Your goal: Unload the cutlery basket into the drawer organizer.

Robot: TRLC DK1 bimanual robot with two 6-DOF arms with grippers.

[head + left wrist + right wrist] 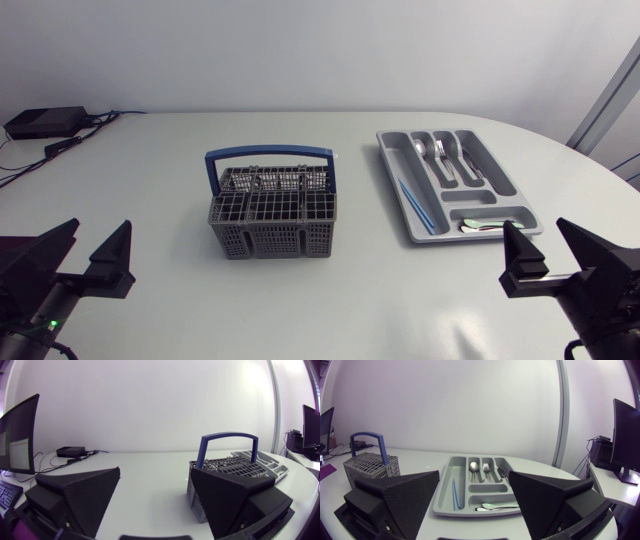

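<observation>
Basket [272,212] sits central on the worktop [350,300], handle up and nothing poking above its grid, organizer [455,185] apart to its right already holding cutlery [441,158], while left hand [97,238] and right hand [538,234] hover wide open, empty, likely because unloading looks finished.

cutlery basket [272,215] interior unclear
</observation>
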